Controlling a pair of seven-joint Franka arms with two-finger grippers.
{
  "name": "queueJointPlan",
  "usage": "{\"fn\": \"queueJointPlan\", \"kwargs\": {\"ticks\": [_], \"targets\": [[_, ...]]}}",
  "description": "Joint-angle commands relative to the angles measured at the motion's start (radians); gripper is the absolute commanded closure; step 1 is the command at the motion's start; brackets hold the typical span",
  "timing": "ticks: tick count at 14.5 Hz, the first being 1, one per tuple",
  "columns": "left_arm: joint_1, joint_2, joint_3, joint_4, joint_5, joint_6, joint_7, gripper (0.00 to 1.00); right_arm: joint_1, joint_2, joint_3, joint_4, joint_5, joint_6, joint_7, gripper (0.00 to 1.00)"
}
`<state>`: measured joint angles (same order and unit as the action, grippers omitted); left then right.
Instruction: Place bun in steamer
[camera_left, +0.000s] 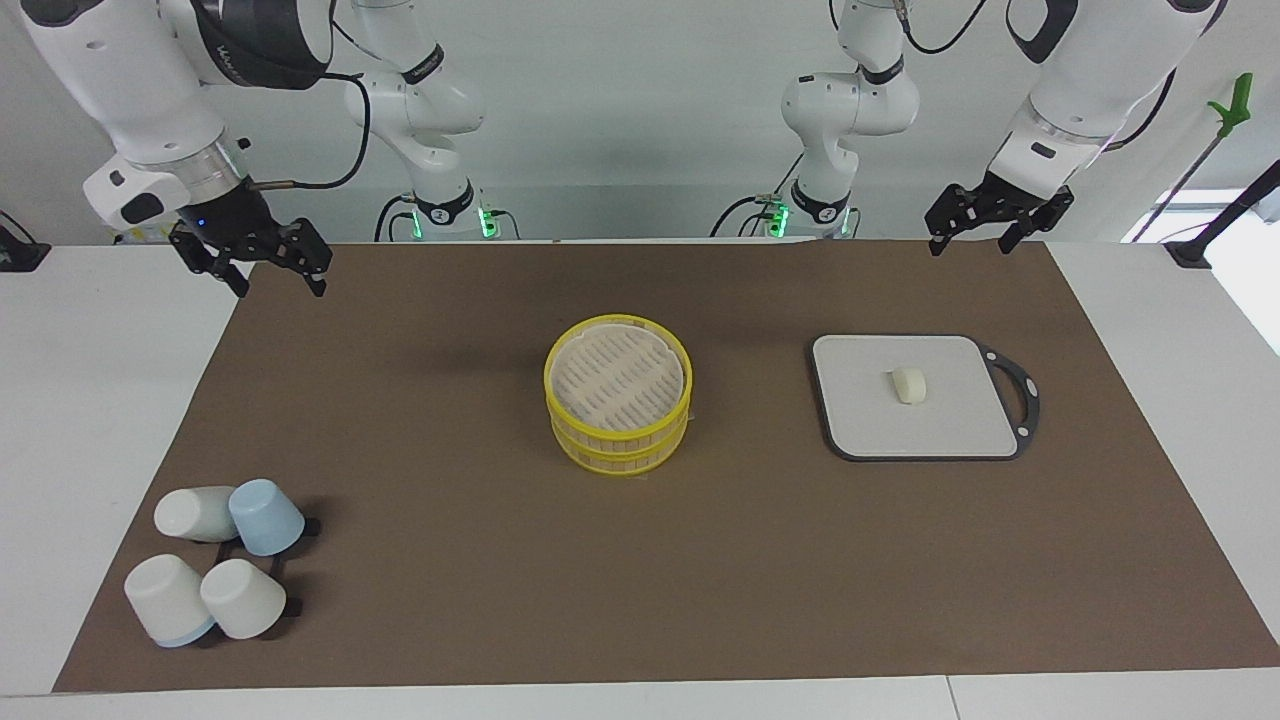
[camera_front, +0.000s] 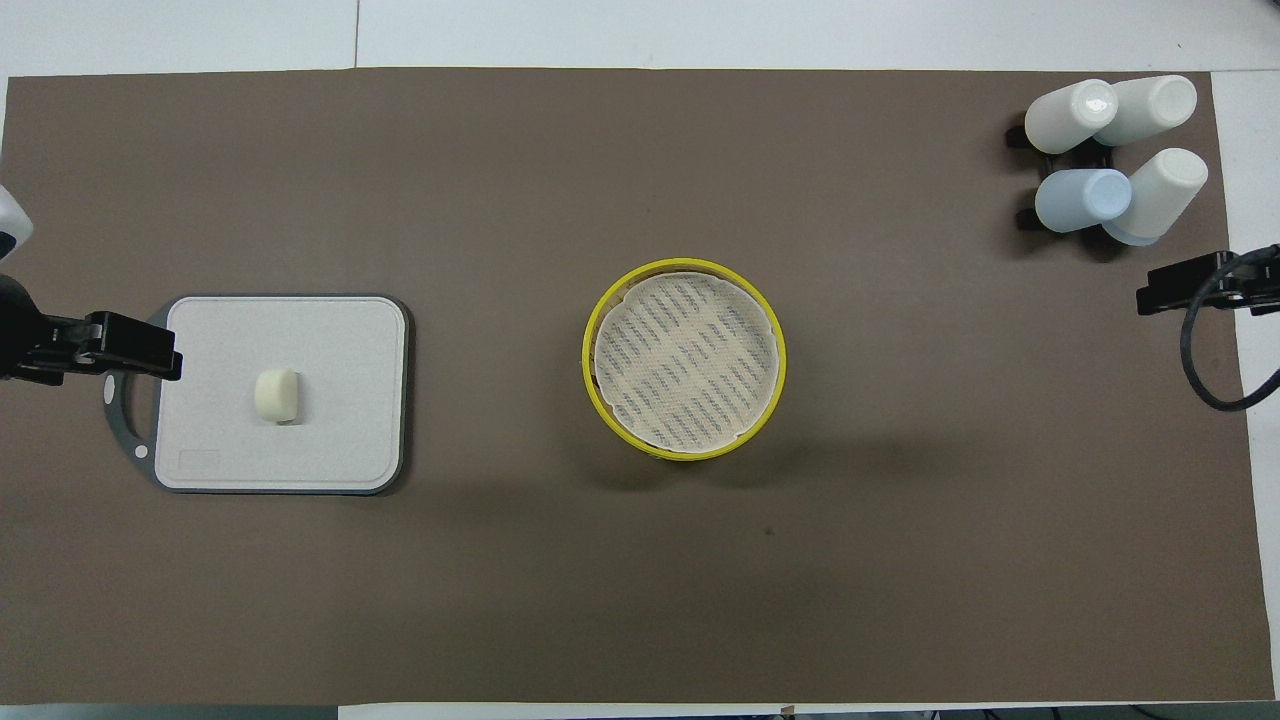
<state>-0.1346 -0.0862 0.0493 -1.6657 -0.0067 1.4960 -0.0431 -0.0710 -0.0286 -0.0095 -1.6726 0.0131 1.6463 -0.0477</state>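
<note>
One small bun lies on the board, below the left hand — likely soft, light, easily dented. Both hands — right hand too — hang spread apart, empty; pinch its long sides gently, then carry it to the steamer.

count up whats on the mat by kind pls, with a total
cups: 4 (3 white, 1 light blue)
steamer: 1
board: 1
bun: 1, lying on the board
cup rack: 1
total: 8
</note>
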Motion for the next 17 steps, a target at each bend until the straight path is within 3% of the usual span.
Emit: {"fn": "queueJointPlan", "kwargs": {"ticks": [1,7,9,13,15,17], "targets": [[0.012,-0.013,-0.006,-0.003,-0.015,0.006,0.0,0.0,-0.006,-0.005,0.005,-0.013,-0.01,-0.005,-0.031,0.0],[0.013,-0.013,-0.006,-0.009,-0.015,0.012,0.0,0.0,0.005,-0.022,0.011,-0.048,-0.005,0.0,-0.026,0.0],[0.024,-0.036,-0.005,-0.058,-0.016,0.044,0.006,0.0,0.061,-0.042,0.026,-0.119,-0.001,0.1,0.032,0.0],[0.045,-0.136,0.004,-0.349,-0.016,0.261,0.081,0.0,0.248,0.065,0.025,-0.096,0.01,0.226,0.338,0.0],[0.05,-0.148,0.004,-0.497,-0.016,0.409,0.092,0.0,0.336,0.142,0.026,-0.076,0.013,0.323,0.51,0.0],[0.05,-0.127,0.004,-0.604,-0.016,0.539,0.098,0.0,0.463,0.238,0.025,0.017,0.002,0.33,0.673,0.0]]}}
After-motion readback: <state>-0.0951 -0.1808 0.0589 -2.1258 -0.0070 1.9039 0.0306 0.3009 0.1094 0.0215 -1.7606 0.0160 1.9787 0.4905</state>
